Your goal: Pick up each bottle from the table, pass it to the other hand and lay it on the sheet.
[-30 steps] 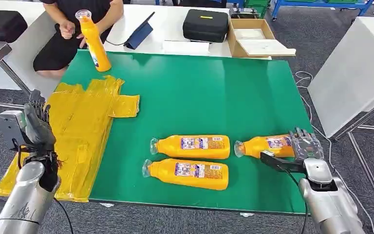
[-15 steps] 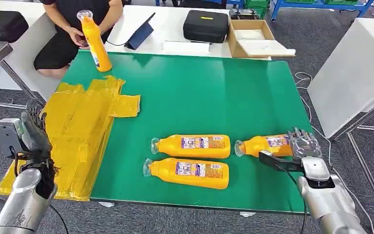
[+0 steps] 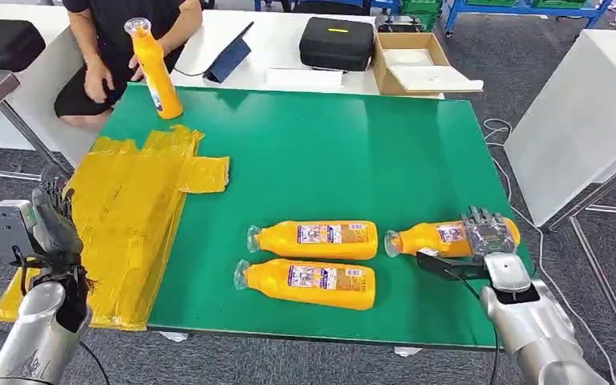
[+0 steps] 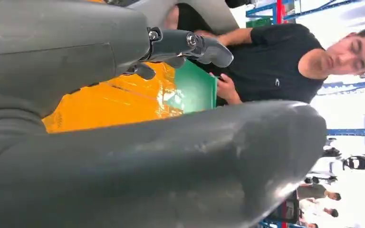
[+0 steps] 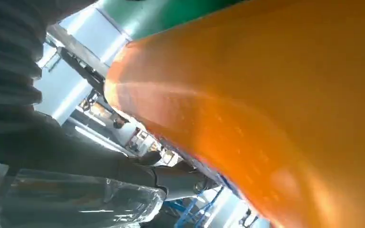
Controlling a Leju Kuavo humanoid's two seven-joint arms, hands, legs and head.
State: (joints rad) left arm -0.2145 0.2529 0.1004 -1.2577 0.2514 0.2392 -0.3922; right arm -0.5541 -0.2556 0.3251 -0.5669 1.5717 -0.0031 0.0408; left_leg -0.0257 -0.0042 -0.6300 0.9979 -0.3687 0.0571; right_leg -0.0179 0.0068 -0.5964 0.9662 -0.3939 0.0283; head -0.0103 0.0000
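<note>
Three orange bottles lie on the green table (image 3: 353, 152): two side by side in the middle (image 3: 317, 239) (image 3: 309, 282) and one at the right (image 3: 437, 237). My right hand (image 3: 488, 241) covers that right bottle's base half, fingers spread over it and thumb standing off on the near side. In the right wrist view the bottle (image 5: 266, 95) sits close against the palm. A fourth bottle (image 3: 156, 70) stands upright at the far left corner. The yellow sheet (image 3: 128, 216) covers the table's left part. My left hand (image 3: 52, 220) is raised beside the sheet, fingers apart, holding nothing.
A person (image 3: 120, 32) sits behind the far left corner, one hand near the upright bottle. A black case (image 3: 338, 40), a cardboard box (image 3: 417, 60) and a tablet (image 3: 231, 54) lie on the white table behind. A white table (image 3: 585, 112) stands at the right.
My right hand has moved left along the right bottle, toward its neck. The person's hand has drawn away from the upright bottle. My left hand has sunk slightly.
</note>
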